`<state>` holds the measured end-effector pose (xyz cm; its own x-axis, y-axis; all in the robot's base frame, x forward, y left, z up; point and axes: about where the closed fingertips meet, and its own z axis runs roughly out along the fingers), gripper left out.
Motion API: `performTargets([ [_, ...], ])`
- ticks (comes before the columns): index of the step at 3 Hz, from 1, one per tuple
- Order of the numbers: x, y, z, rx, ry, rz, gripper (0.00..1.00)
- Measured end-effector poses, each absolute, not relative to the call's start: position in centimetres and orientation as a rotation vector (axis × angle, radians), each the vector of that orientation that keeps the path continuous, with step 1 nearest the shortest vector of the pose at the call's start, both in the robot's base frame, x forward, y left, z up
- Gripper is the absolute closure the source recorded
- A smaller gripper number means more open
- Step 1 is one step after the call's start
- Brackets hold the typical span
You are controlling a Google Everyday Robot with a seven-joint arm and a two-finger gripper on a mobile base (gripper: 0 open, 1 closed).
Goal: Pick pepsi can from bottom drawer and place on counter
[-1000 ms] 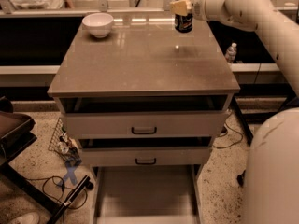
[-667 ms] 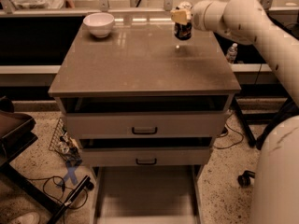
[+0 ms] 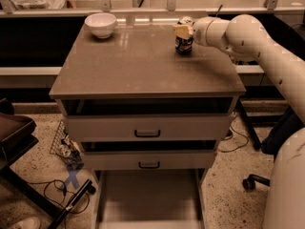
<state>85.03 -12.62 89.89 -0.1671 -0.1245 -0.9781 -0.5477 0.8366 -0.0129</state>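
Observation:
The pepsi can [image 3: 184, 44], small and dark with a silver top, stands upright at the back right of the taupe counter [image 3: 143, 66]; its base looks to touch the surface. My gripper [image 3: 183, 30] reaches in from the right and its pale fingers are opening around the can's top. The bottom drawer [image 3: 148, 199] is pulled out below the cabinet; its grey floor shows nothing on it.
A white bowl [image 3: 100, 24] sits at the counter's back left. Two pale drawer fronts with black handles [image 3: 147, 133] are slightly open. A dark cart [image 3: 13, 135] stands at left, cables [image 3: 57, 190] lie on the floor, and a chair base [image 3: 251, 180] is at right.
My gripper has carried the can down, from above the back right edge to the counter's surface.

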Motion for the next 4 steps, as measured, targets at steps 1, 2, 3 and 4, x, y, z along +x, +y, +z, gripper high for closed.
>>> performTargets([
  [1,85.1,-12.22,89.79,-0.526,1.721,0.409,0.44],
  [2,85.13,-11.98,89.69,-0.529,1.721,0.412,0.22],
  [3,85.18,-11.59,89.54,-0.532,1.722,0.417,0.0],
  [4,85.18,-11.58,89.54,-0.532,1.722,0.417,0.0],
])
